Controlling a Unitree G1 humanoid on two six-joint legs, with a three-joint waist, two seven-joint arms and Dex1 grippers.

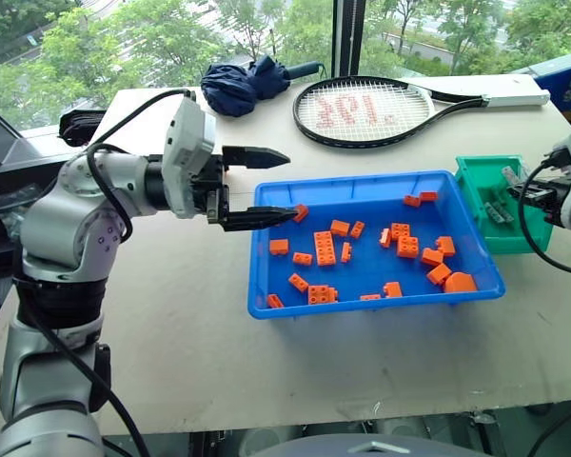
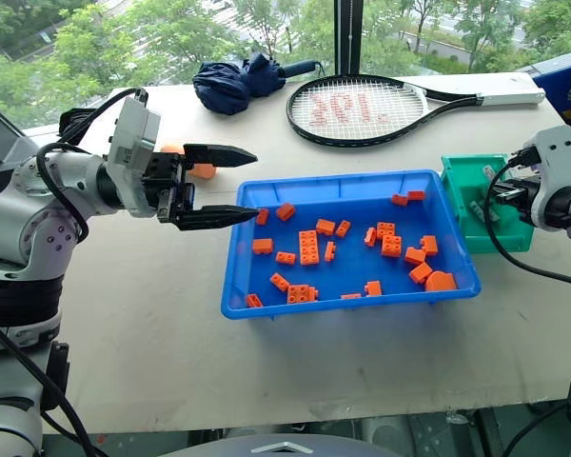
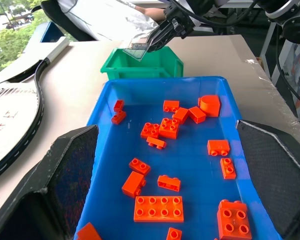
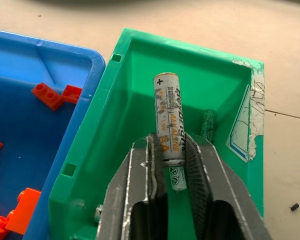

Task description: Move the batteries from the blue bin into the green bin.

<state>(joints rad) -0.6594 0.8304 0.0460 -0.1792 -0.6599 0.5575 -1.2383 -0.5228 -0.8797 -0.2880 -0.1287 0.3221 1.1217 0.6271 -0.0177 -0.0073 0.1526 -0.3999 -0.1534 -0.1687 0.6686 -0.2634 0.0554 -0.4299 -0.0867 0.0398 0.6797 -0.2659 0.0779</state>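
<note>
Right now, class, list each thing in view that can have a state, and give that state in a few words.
Left gripper: open, empty, at the blue bin's end.
Right gripper: shut on a battery over the green bin.
Blue bin: holds orange bricks.
Green bin: holds batteries.
Umbrella: folded.

The blue bin looks like smooth, shiny plastic, and the green bin is shiny plastic too, with a torn, peeling paper sticker on its inside wall. The battery has a dull, worn silver wrap and a metal end, and the orange bricks in the lower middle are smooth shiny plastic with little bumps. The table is flat and matt, the umbrella at the top is soft dark cloth, and the black fingers have a rough, dotted matt skin.
</note>
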